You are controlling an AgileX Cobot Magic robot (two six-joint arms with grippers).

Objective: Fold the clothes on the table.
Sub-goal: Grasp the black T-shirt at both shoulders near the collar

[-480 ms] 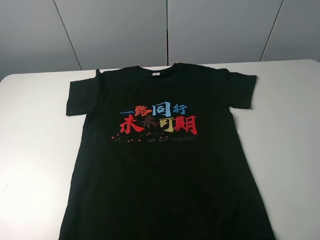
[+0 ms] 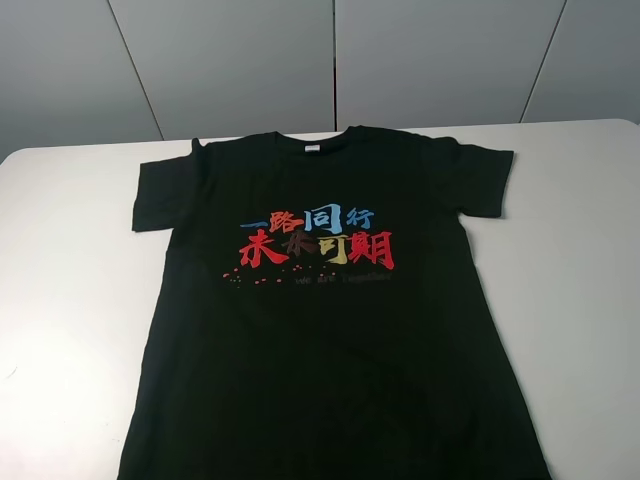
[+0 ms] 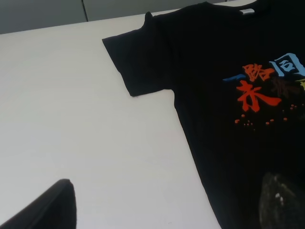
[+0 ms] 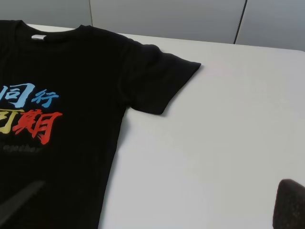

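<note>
The black T-shirt (image 2: 330, 310) lies flat and face up on the white table (image 2: 70, 300), collar at the far side, both sleeves spread, its hem cut off by the near edge of the exterior view. Red, blue and yellow characters (image 2: 318, 237) cross the chest. Neither gripper shows in the exterior view. In the left wrist view my left gripper (image 3: 169, 181) is open and empty above the shirt's left side edge, below the left sleeve (image 3: 138, 62). In the right wrist view my right gripper (image 4: 164, 183) is open and empty above the shirt's right side edge, near the right sleeve (image 4: 159, 78).
Grey wall panels (image 2: 330, 60) stand behind the table's far edge. White tabletop shows on both sides of the shirt (image 2: 580, 300).
</note>
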